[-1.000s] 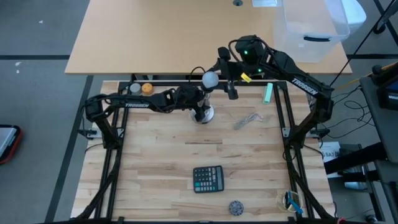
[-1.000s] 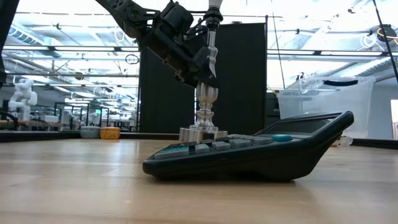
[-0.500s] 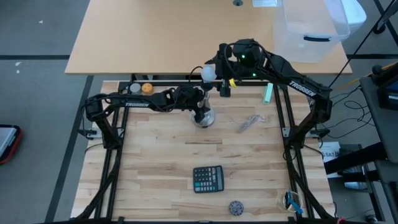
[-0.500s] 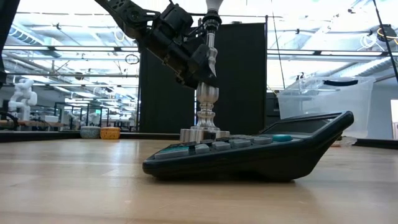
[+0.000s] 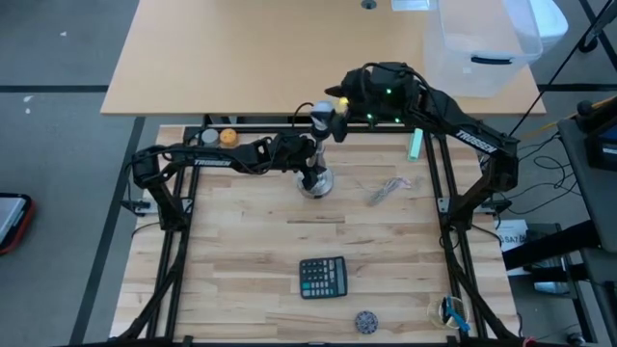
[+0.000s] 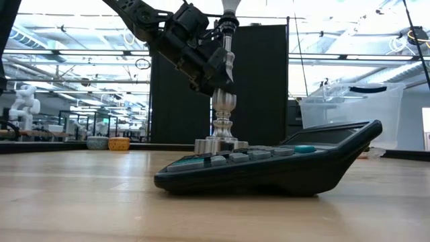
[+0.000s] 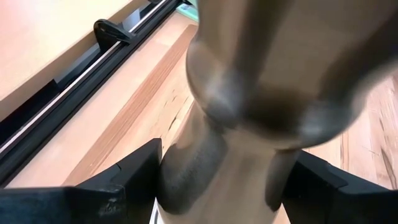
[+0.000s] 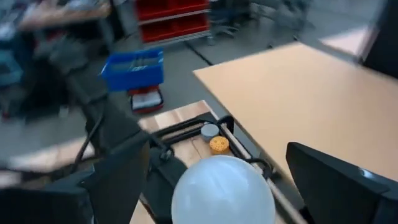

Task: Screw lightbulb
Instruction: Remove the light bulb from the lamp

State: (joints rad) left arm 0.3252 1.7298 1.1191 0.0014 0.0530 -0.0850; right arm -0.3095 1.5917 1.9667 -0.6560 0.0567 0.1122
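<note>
Pale wood planks make the worktop [image 5: 289, 251], with a calculator [image 5: 322, 278] near the front. Low down, the left tool [image 6: 218, 67] clamps the silver stand [image 6: 222, 114]. From the right wrist, the right tool [image 8: 211, 180] is spread wide around the lightbulb [image 8: 222, 190], apparently not touching it.

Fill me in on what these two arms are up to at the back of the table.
The left gripper is clamped on the silver metal stand, holding it upright on the wooden table. The lightbulb sits on top of the stand at its socket. The right gripper is at the bulb, with its fingers spread wide on either side of the white globe, not gripping it. Whether the bulb is fully screwed in cannot be told. A calculator lies unused nearer the front.
</note>
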